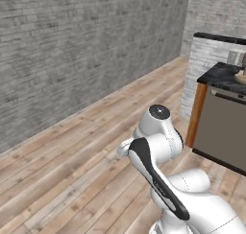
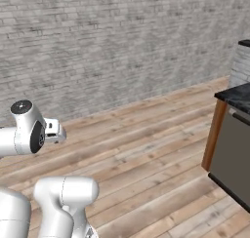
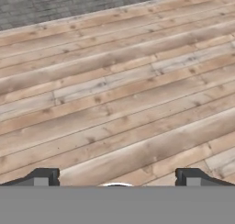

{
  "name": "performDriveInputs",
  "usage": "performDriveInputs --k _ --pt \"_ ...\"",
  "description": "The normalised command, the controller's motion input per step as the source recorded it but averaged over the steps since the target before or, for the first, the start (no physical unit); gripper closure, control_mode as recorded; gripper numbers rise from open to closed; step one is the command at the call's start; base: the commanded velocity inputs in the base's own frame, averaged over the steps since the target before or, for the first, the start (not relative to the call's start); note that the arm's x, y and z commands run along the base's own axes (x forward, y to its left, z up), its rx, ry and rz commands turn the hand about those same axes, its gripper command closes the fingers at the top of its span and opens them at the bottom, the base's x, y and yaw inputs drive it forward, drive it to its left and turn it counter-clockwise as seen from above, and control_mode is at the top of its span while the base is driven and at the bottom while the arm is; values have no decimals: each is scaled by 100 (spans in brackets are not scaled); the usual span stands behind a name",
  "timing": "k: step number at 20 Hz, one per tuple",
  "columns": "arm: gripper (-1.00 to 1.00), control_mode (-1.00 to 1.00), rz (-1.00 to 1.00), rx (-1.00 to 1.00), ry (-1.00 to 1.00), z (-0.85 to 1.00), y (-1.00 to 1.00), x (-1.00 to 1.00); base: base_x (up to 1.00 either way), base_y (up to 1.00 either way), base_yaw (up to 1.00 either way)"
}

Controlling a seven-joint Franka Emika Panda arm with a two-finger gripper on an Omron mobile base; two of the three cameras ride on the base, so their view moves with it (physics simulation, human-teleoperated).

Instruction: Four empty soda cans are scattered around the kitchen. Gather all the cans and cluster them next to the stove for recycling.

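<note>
Gripper [image 3: 117, 177] with jaws fully apart and nothing between them, aimed down at the wood plank floor [image 3: 114, 90]. No soda cans can be placed from these views. The black marbled counter [image 1: 222, 77] stands at 2 o'clock of the arm, the brick wall [image 1: 81, 46] at 10 o'clock. Judged handling: an empty can is light, thin-walled, smooth and easily dented or tipped; grasp it mid-body, across its width, with gentle pressure.

One end effector [image 3: 116, 181] with two dark fingertips [image 3: 45, 176] hangs over one plank floor [image 3: 119, 94]. Ahead of it runs one grey brick wall [image 2: 117, 42]. Off to its right stands one black-topped counter [image 1: 222, 76] on one cabinet [image 1: 223, 130].
</note>
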Motion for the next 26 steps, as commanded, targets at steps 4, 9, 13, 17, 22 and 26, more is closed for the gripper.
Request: performDriveInputs --k 4,9,13,17,22,26 --pt "-100 100 0 0 0 0 0 0 66 -3 0" --pt "-100 100 0 0 0 0 0 0 64 -4 0" --pt "-100 100 0 0 0 0 0 0 61 -4 -2" --pt "-100 100 0 0 0 0 0 0 60 -3 -5" --pt "-100 100 0 0 0 0 0 0 57 -2 -11" --pt "-100 100 0 0 0 0 0 0 51 0 -22"
